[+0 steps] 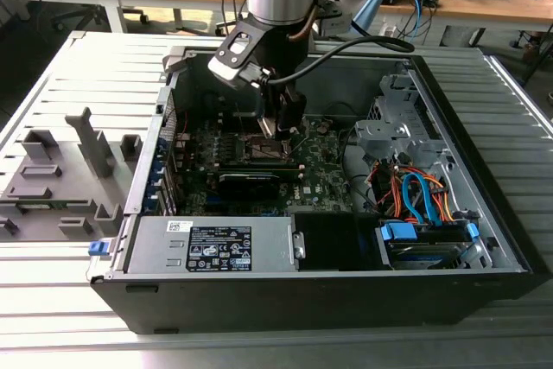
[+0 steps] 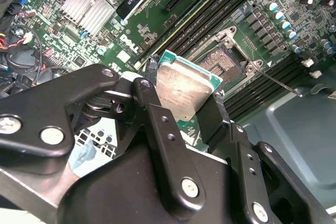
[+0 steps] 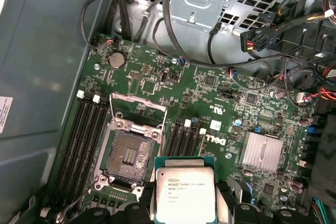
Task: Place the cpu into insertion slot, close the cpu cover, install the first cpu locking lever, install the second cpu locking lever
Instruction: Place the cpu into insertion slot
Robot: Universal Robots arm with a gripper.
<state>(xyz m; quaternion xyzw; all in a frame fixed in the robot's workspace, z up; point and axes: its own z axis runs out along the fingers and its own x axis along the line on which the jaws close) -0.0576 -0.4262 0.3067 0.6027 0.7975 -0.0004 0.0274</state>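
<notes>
From my station, the gripper (image 1: pixel 281 123) was down inside the open computer case (image 1: pixel 484 213), low over the green motherboard (image 3: pixel 210 85). In the second wrist view its fingers (image 2: pixel 155 114) were pinched in on two opposite edges of the cpu (image 2: pixel 181 85), so the chip was carried in the air, metal top facing the camera, and was not yet seated. In the first wrist view the cpu (image 3: pixel 185 195) sat just beside the insertion slot (image 3: pixel 128 153), off to one side of it and not over it. The cpu cover (image 3: pixel 137 125) looked swung up at the slot's far edge, leaving the dark centre bare.

What worried me most was the pin field. If the chip had gone down skewed or shifted sideways, a corner could have dragged over those contacts and bent them, which I judged the costliest mistake available. I couldn't confirm from either wrist view that the chip's notches matched the slot's keys, so a wrong rotation was a real possibility.

The grip was narrow, on thin edges only. Any knock against the raised cover or the memory slots (image 3: pixel 84 129) beside the socket could have twisted the chip in the fingers or dropped it onto the board. A thin metal lever (image 2: pixel 278 83) also stuck out near the socket, and I reckoned a finger might snag on it.
</notes>
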